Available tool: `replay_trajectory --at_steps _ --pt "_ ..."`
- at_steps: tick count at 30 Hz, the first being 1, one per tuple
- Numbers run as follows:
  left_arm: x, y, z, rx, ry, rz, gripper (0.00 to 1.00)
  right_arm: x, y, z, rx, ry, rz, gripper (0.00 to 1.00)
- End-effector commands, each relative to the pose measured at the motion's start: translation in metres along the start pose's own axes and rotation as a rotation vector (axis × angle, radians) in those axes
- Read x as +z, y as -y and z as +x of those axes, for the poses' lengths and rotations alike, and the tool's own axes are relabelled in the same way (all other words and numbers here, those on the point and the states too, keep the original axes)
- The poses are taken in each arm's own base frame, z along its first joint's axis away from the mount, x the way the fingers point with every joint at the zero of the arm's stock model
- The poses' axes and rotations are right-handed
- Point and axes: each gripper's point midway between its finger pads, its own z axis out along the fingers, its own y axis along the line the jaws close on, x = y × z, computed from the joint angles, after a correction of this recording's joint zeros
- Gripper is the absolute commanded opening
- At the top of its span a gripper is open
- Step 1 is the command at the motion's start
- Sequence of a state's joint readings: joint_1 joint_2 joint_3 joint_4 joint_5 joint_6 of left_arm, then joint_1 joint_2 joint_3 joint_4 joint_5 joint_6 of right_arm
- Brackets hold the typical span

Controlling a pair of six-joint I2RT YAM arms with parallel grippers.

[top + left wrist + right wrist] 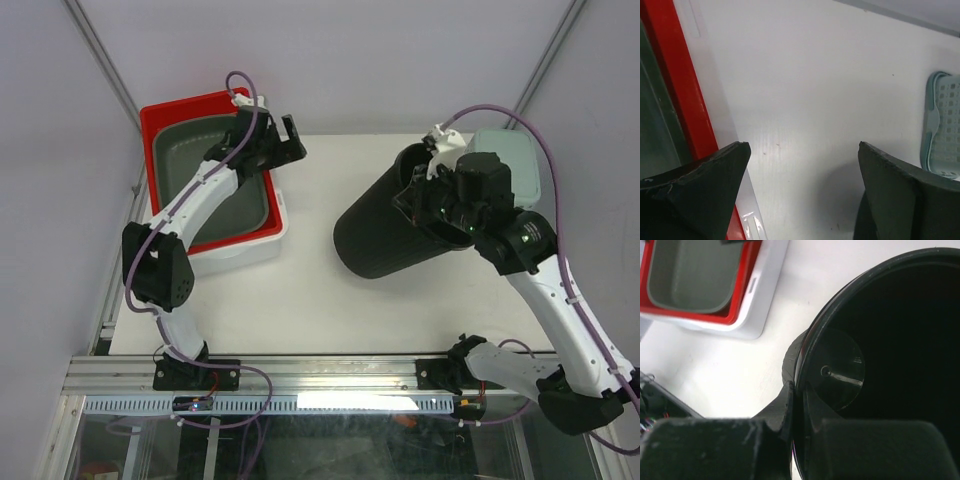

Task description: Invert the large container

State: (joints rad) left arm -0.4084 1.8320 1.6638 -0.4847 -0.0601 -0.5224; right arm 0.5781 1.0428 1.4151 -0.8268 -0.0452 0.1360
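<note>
we see the large container (385, 228), a black bucket, just right of centre in the top view, tipped well over on the table (300, 300). its long axis runs from the closed base at lower left up to the open mouth at upper right. the right gripper (430, 195) has the mouth end. in the right wrist view its jaws are pinching the rim, one finger outside the wall and one inside, with the dark interior (900, 340) filling the right of the frame beyond the right gripper (795, 405)

the coming move turns on that grip. the rim is in the fingers and the base points away toward lower left, so we judge the wrist must carry the mouth on over and down until it faces the table

the left gripper (280, 135) sits in the upper left of the top view at the edge of the red tray (160, 115) with its grey tub (190, 155). its fingers are spread wide with nothing between them, well apart from the bucket, so the right arm is the nearer. a teal basket (515, 160) lies just behind the right wrist and could be bumped
</note>
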Motion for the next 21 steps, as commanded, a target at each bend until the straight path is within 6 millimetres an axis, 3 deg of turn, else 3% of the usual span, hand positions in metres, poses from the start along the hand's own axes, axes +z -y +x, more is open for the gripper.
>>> replay_trajectory --at_steps 1,5,7,10,15,21 --pt "-0.015 -0.089 -0.006 -0.038 -0.002 -0.230 0.99 -0.012 -0.003 -0.082 0.086 0.281 -0.081 0.00" --pt "-0.024 -0.102 -0.010 -0.025 0.004 -0.250 0.99 -0.003 0.015 -0.097 0.195 0.317 -0.083 0.00" --pt "-0.032 -0.092 -0.016 -0.024 0.010 -0.207 0.99 0.003 0.020 -0.103 0.254 0.343 -0.124 0.00" --pt "-0.050 -0.061 -0.025 -0.017 0.020 -0.085 0.99 0.013 0.021 -0.116 0.338 0.399 -0.232 0.00" --pt "-0.099 -0.016 -0.054 0.013 0.104 0.064 0.99 0.032 0.016 -0.125 0.477 0.417 -0.426 0.00" --pt "-0.172 -0.009 -0.093 -0.005 0.289 0.050 0.99 0.071 0.024 -0.118 0.662 0.433 -0.547 0.00"
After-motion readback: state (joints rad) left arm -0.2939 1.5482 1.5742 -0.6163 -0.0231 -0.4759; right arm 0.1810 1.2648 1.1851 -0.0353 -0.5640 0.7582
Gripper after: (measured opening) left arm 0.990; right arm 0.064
